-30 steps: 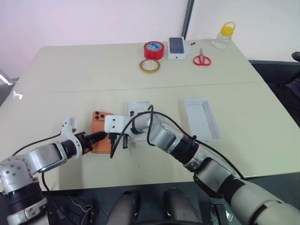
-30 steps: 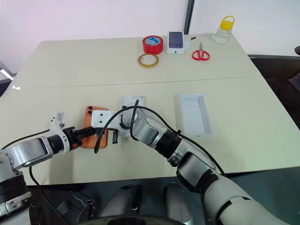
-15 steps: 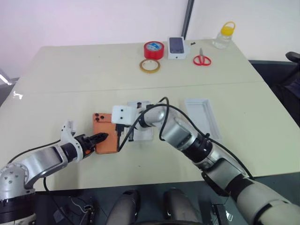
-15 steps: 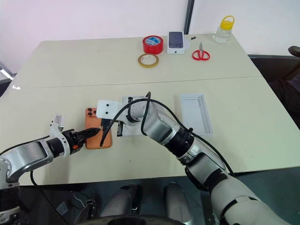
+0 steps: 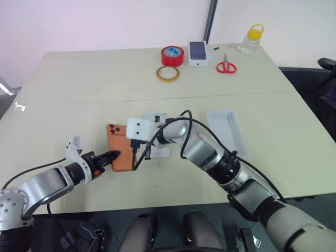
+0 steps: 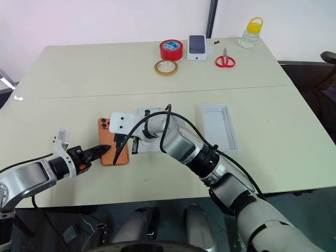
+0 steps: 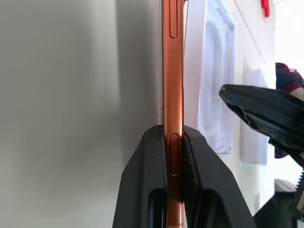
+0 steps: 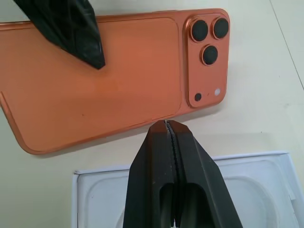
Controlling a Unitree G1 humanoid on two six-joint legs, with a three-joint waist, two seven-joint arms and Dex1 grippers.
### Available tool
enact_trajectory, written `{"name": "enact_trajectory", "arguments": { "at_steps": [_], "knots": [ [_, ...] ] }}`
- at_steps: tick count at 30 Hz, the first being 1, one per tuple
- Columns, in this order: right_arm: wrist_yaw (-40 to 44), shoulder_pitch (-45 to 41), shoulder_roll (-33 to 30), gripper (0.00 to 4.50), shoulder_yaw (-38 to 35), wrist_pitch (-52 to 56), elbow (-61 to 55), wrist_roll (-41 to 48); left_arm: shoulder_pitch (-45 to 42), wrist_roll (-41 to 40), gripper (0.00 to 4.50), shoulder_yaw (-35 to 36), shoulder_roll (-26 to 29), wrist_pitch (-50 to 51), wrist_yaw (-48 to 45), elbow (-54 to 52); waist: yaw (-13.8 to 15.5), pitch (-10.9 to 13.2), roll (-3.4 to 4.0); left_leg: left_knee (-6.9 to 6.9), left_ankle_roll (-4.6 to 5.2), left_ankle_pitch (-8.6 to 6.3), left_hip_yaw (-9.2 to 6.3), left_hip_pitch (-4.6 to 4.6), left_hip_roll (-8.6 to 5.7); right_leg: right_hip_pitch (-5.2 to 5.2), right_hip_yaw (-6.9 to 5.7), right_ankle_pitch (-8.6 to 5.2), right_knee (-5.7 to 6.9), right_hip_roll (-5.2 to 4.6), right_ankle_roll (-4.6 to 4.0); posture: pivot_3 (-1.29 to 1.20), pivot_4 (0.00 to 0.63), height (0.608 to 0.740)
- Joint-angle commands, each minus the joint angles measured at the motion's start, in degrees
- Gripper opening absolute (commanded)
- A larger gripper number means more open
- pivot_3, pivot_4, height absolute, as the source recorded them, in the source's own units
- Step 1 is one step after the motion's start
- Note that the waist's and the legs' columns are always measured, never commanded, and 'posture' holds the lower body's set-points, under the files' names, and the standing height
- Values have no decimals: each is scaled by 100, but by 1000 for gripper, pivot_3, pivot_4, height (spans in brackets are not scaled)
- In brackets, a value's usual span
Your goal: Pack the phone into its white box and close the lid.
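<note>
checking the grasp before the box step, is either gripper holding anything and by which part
The left gripper clamps the orange phone across its thin side edge, near the end away from the camera lenses. The right gripper is shut and holds nothing.

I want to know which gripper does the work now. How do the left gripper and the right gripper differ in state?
The left gripper has its fingers clamped on the phone by its edge; the right gripper has its fingers shut on nothing. The left one touches the phone; the right one hangs beside it, over a white insert. Both have black fingers.
</note>
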Motion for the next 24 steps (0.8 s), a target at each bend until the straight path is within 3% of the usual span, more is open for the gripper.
{"name": "enact_trajectory", "arguments": {
  "at_steps": [1, 9, 14, 17, 24],
  "knots": [
    [-11, -48, 8, 0, -105, -15, -278, 69, 57, 17, 50, 177, 2, -155, -125, -73, -1, 0, 0, -1, 0, 0, 0, 0, 0, 0, 0, 0, 0, 0, 0, 0, 150, 740],
    [303, 132, -679, 0, -935, 190, -1182, 584, -705, 17, 50, 720, -160, -359, -51, 106, 108, 8, -8, 2, 0, 0, -1, -8, -2, 0, -2, 0, -2, -2, 0, 0, 150, 740],
    [577, 692, -1223, 0, -2015, 77, -1833, 1479, -1402, 17, 50, 213, -90, -187, 87, 111, 182, 9, -12, 5, 9, -5, 0, -11, -6, 5, -2, 0, -19, -7, 1, 0, 150, 740],
    [655, 1225, -1621, 0, -2689, -79, -1966, 1916, -1940, 17, 50, -313, -323, -87, 73, 229, 200, 10, -13, 4, 10, -6, 0, -12, -6, 17, -3, 0, -20, -8, 1, 0, 150, 740],
    [522, 1750, -2234, 0, -3130, -51, -2104, 2281, -2548, 17, 50, -1062, -703, 91, 56, 838, 105, 12, -13, -3, 6, -3, 9, -13, 5, 1, 8, 0, -3, 2, 1, 0, 150, 740]
  ]
}}
